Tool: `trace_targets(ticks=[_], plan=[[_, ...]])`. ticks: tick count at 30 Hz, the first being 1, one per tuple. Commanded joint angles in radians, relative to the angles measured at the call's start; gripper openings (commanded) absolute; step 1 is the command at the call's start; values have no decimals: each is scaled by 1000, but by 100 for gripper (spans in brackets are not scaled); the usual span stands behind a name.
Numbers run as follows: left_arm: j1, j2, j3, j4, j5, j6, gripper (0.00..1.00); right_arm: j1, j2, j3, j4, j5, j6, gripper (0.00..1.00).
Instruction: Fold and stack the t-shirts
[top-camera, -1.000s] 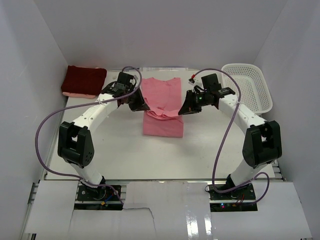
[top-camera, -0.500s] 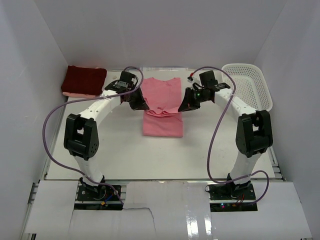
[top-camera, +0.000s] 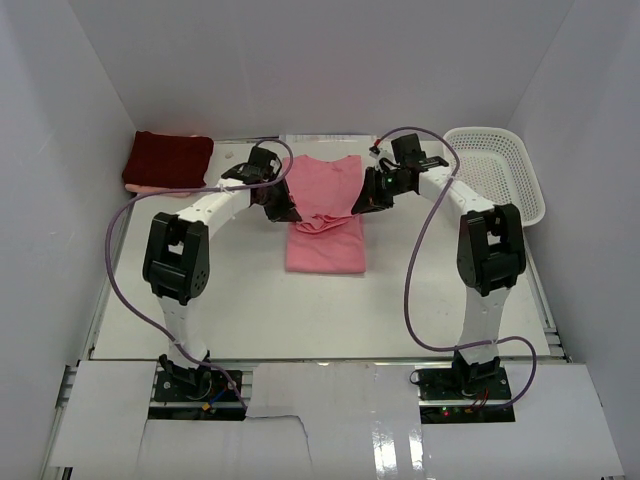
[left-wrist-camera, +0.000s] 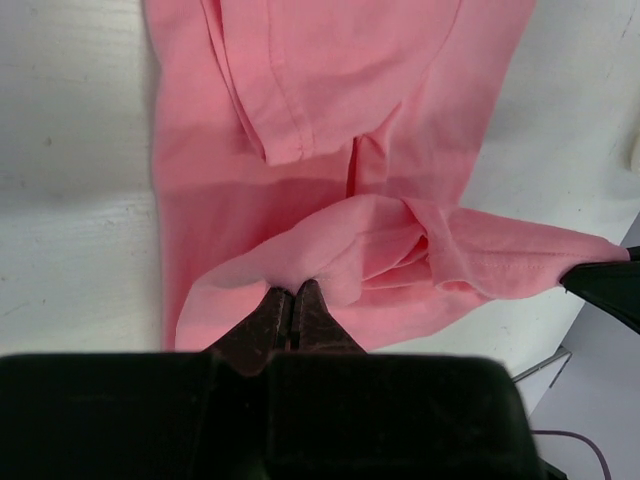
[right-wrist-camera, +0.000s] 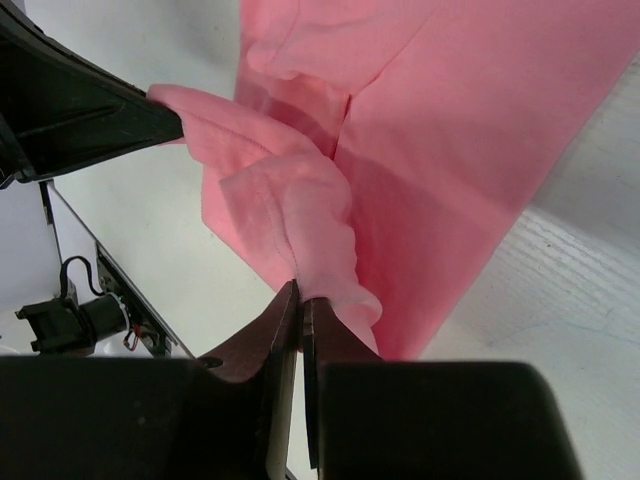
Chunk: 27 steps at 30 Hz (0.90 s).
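Top view, pink t-shirt (top-camera: 326, 250): salmon cloth narrowed to a long strip in the middle of the table (top-camera: 230, 300), with a rumpled ridge raised across it between the two arms.
Top view, long axis: runs from the arm side straight towards the back wall.
Top view, maroon t-shirt (top-camera: 167, 160): a folded rectangle in the far left corner, well apart from the pink one.
Top view, grippers: left gripper (top-camera: 292, 217) at the ridge's left end, right gripper (top-camera: 357, 209) at its right end; white basket (top-camera: 505, 170) off to the far right.
Left wrist view, pink t-shirt (left-wrist-camera: 330, 140): a folded-in sleeve lies on the flat strip.
Left wrist view, left gripper (left-wrist-camera: 293, 300): jaws pressed together, pinching the raised edge.
Right wrist view, pink t-shirt (right-wrist-camera: 460, 130): smooth beyond the bunched folds.
Right wrist view, right gripper (right-wrist-camera: 300, 302): jaws squeezed on the cloth's edge, the left gripper (right-wrist-camera: 165, 120) nipping the opposite end.
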<state>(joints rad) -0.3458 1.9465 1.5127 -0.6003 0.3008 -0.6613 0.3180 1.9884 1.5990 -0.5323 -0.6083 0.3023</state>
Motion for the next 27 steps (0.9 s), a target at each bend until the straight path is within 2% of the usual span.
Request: trace_targets(ticks=[1,27], plan=[[8,5,61,25,4,17,0,-8,24,55,2,1,-12,8],[47,118,129,59,61,-20,3,-53,199,173,17,2,-5,8]])
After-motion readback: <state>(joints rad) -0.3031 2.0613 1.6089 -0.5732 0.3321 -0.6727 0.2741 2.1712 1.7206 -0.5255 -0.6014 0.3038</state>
